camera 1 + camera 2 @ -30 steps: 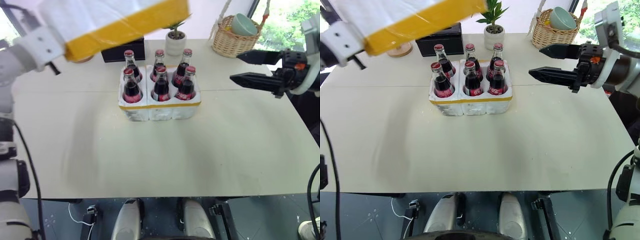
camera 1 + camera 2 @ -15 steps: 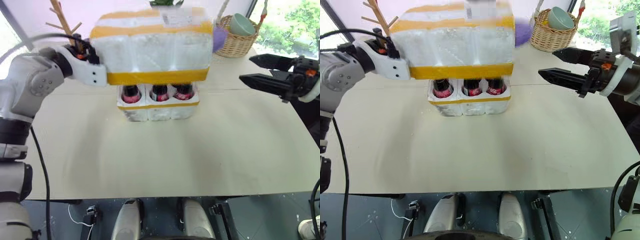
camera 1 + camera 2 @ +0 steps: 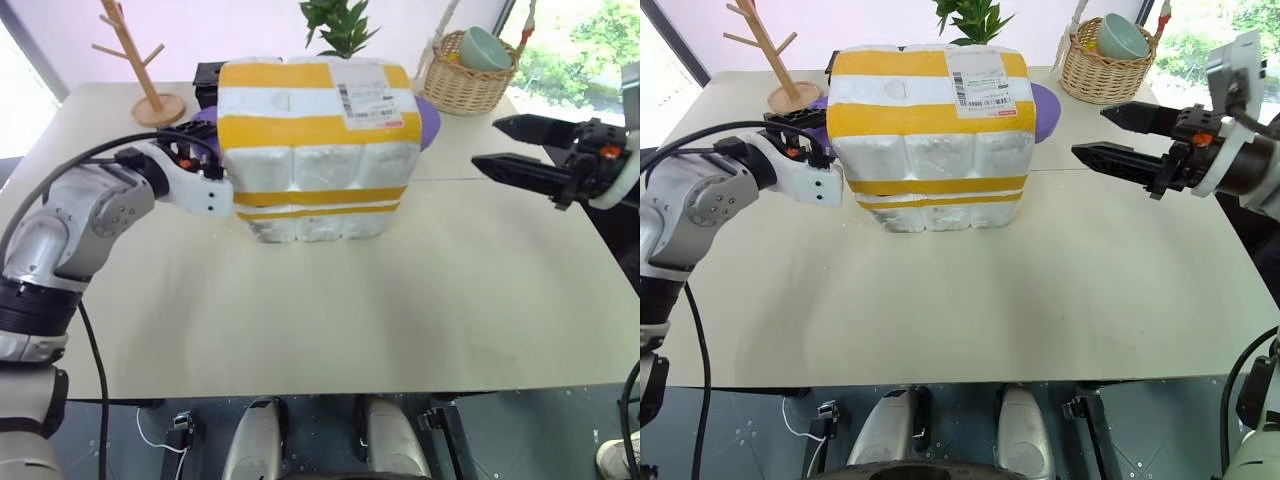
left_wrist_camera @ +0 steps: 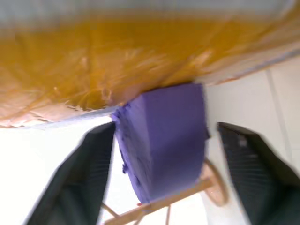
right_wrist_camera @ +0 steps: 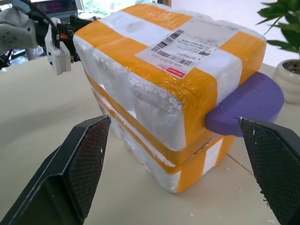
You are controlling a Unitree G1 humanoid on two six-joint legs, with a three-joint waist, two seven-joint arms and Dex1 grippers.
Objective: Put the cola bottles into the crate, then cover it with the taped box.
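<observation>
With the large white styrofoam box with yellow tape bands (image 3: 318, 125) seated over the low white styrofoam crate (image 3: 310, 222) mid-bench, withdraw the released left end effector (image 3: 810, 135) leftward without nudging it, keeping the open right end effector (image 3: 1110, 135) clear.

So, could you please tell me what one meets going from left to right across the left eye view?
Wooden peg stand → left gripper → taped box → wicker basket → right gripper.
</observation>
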